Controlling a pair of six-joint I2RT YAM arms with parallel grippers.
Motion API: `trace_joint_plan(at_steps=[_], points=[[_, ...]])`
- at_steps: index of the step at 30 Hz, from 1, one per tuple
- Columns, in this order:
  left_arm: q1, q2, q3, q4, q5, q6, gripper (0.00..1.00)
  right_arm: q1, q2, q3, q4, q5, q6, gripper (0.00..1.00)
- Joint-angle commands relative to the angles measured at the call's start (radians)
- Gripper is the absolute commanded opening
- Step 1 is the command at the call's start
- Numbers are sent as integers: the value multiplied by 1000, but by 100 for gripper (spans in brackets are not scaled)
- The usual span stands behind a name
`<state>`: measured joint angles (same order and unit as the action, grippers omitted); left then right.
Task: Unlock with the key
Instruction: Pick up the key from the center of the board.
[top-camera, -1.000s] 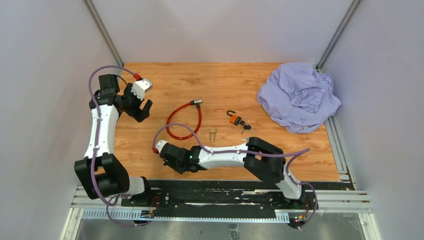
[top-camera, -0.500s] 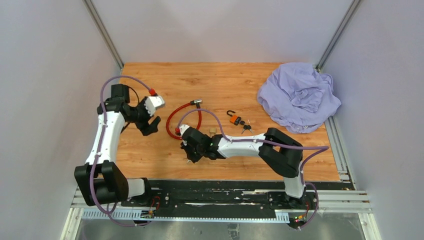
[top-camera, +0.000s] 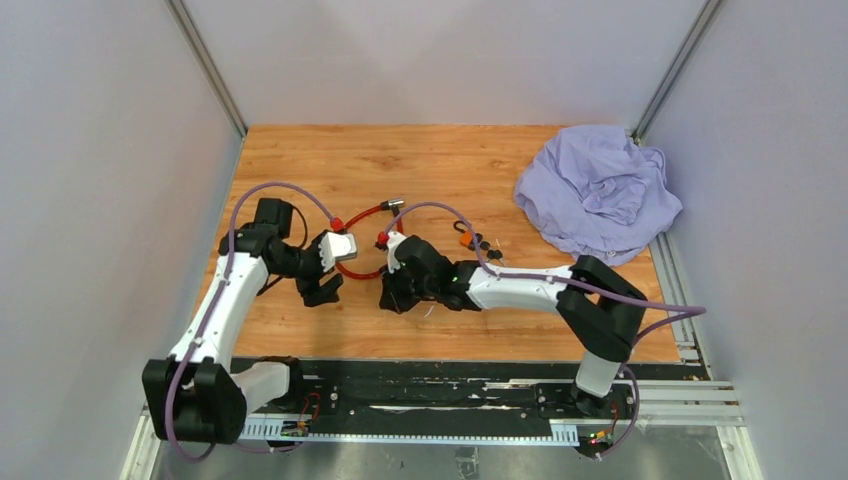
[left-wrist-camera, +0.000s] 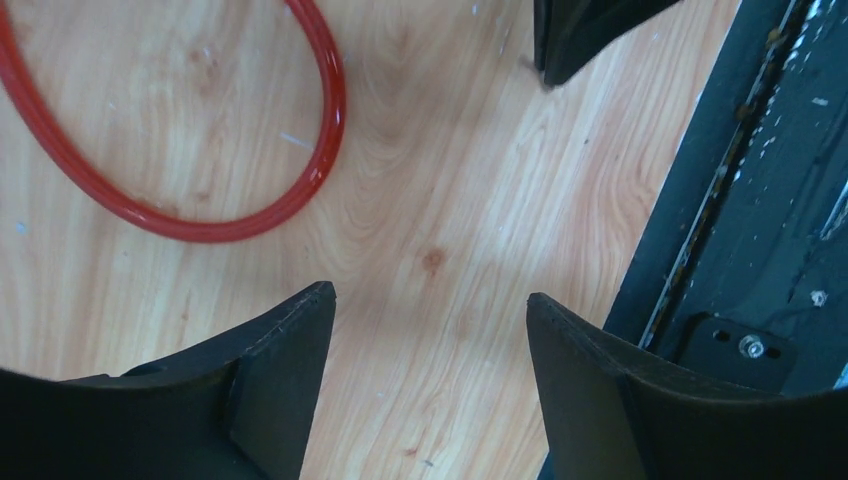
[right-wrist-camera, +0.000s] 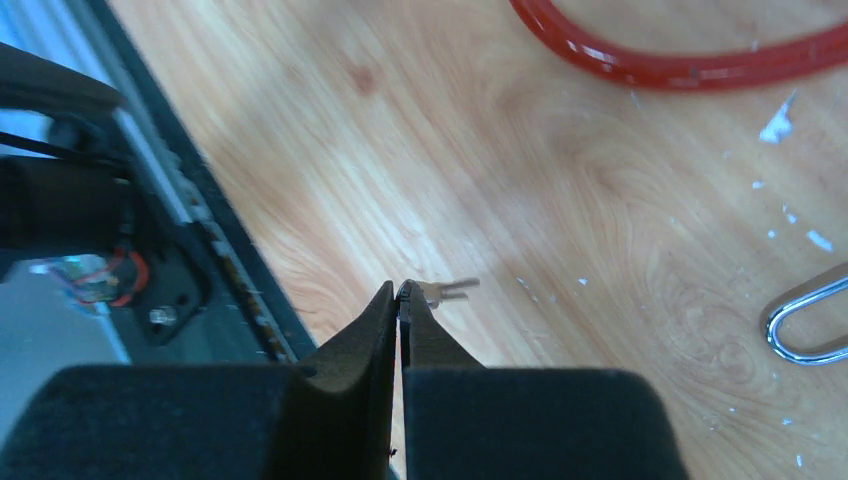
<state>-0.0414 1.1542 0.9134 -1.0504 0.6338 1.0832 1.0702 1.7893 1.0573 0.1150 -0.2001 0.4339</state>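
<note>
My right gripper (right-wrist-camera: 400, 290) is shut on a small silver key (right-wrist-camera: 446, 290); the blade sticks out past the fingertips, just above the wood. In the top view this gripper (top-camera: 393, 297) is low over the table, in front of the red cable lock (top-camera: 366, 214). A silver shackle (right-wrist-camera: 806, 318) lies at the right edge of the right wrist view; its lock body is out of view. My left gripper (left-wrist-camera: 430, 300) (top-camera: 323, 288) is open and empty over bare wood beside the red cable (left-wrist-camera: 200, 215), left of the right gripper. An orange padlock (top-camera: 468, 238) with keys lies further right.
A crumpled lilac cloth (top-camera: 598, 192) lies at the back right. The black rail (left-wrist-camera: 700, 230) along the table's front edge is close in front of both grippers. The right gripper's dark tip (left-wrist-camera: 580, 30) shows at the top of the left wrist view.
Both arms moved toward the table's middle. The left gripper came nearer and rightward beside the cable. The right gripper shifted a little right and back, still in front of the cable loop.
</note>
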Motion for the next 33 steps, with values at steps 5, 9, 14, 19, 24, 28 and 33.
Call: trace_joint_plan(at_steps=[5,9,14,19,24,28,33], points=[[-108,-201,-34,-6,199,30,72,-8,-185,27,15,-89,23,1],[-138,-230,-46,46,254,-52,69,-8,-263,37,-2,-85,27,1],[-158,-277,-56,100,306,-124,66,-6,-338,53,-16,-59,55,1],[-210,-313,-57,209,308,-262,60,6,-366,72,-20,-33,76,1],[-254,-328,-59,313,296,-398,56,13,-386,78,-19,-19,94,1],[-279,-343,-70,338,271,-433,50,17,-409,69,-10,-9,106,1],[-295,-348,-86,395,254,-483,41,23,-418,68,-3,-5,116,1]])
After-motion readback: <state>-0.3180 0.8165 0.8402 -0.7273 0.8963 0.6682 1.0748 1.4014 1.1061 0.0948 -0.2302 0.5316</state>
